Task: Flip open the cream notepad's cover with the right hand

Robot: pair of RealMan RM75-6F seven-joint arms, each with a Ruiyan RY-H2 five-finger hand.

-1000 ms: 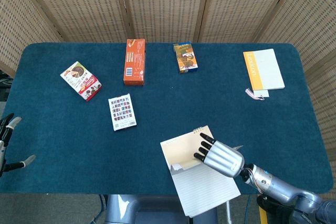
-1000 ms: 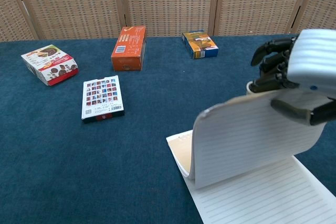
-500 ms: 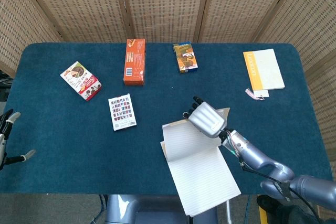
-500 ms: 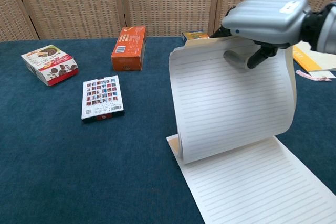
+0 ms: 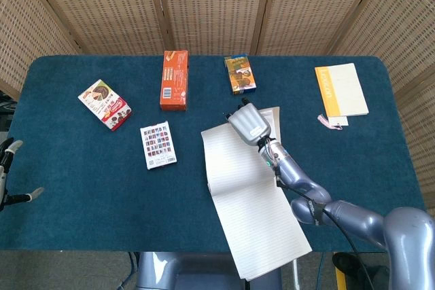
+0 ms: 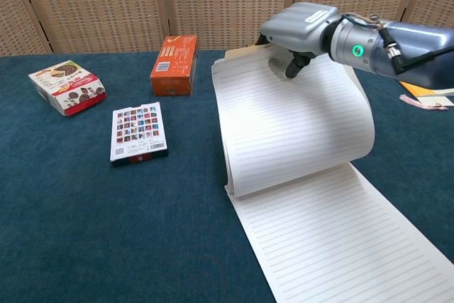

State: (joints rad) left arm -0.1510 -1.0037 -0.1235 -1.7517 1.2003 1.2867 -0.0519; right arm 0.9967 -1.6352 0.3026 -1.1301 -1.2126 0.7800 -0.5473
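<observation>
Right robot hand [image 5: 249, 125]: over the far end of the cream notepad [image 6: 305, 196], grasping the raised cover and lined sheet [image 6: 287, 122]; thumb pressed on the lined face, other fingers behind the top edge; back of the hand facing up in the head view.
Cream notepad: on the blue worktop [image 5: 88, 168], right of centre, near edge hanging past the front edge of the worktop in the head view; lower lined page lying flat and exposed.
Cover and sheet: lifted from the flat page, hinged at that page's far edge, curved up and away toward the far side; cream underside peeking out just beside the hand in the head view [image 5: 272, 119].
Left robot hand [image 5: 8, 171]: only fingertips visible at the left edge of the head view, off the worktop; fingers apart, released, holding nothing.
Orange box [image 5: 174, 79]: far side, left of centre, lying lengthwise.
Small blue and orange box [image 5: 240, 74]: far side, just beyond the right robot hand; hidden behind the lifted sheet in the chest view.
Red and white snack box [image 5: 104, 104]: far left, lying at an angle.
Patterned card pack [image 5: 158, 144]: flat, between the snack box and the notepad.
Orange-spined notebook [image 5: 340, 89]: far right corner, closed, well apart from the cream notepad; pink tag [image 5: 331, 122] at its near edge.
Wicker screen [image 5: 217, 5]: behind the worktop.
</observation>
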